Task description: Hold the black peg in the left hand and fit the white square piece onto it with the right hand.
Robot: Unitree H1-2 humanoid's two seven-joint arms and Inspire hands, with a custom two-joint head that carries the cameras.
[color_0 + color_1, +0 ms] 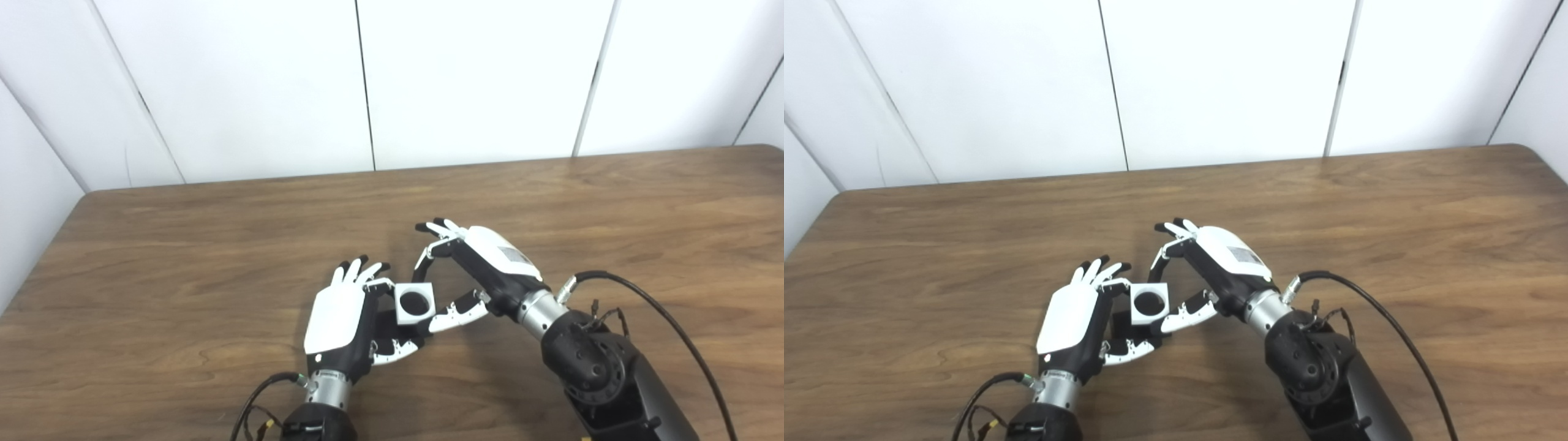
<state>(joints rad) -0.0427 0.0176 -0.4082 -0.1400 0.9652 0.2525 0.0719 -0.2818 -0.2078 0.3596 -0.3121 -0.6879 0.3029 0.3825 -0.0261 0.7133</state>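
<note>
Brown wood grain covers the table [184, 257], which runs back to a wall of white panels [478, 79]. Seen from the left eye, the left hand [343, 318] stands at the near middle of the table with its white back turned to the camera and its fingers pointing to the far side, a little spread. A dark piece [387, 323] sits in its palm, under the thumb; it looks like the black peg, though most of it is hidden. Just right of the fingers is the white square piece [414, 302], with a round dark hole in its top face. The right hand [474, 269] comes in from the right, its fingers arched wide over the far side of the piece and its thumb reaching under the near edge; whether it truly grips the piece I cannot tell.

From the right eye, the same group sits further left. The white square piece [1149, 302] touches the left hand [1072, 321] at the fingers, and the right hand [1213, 269] curves around it, with the thumb tip at its lower right corner. A black cable [1372, 312] loops from the right wrist
</note>
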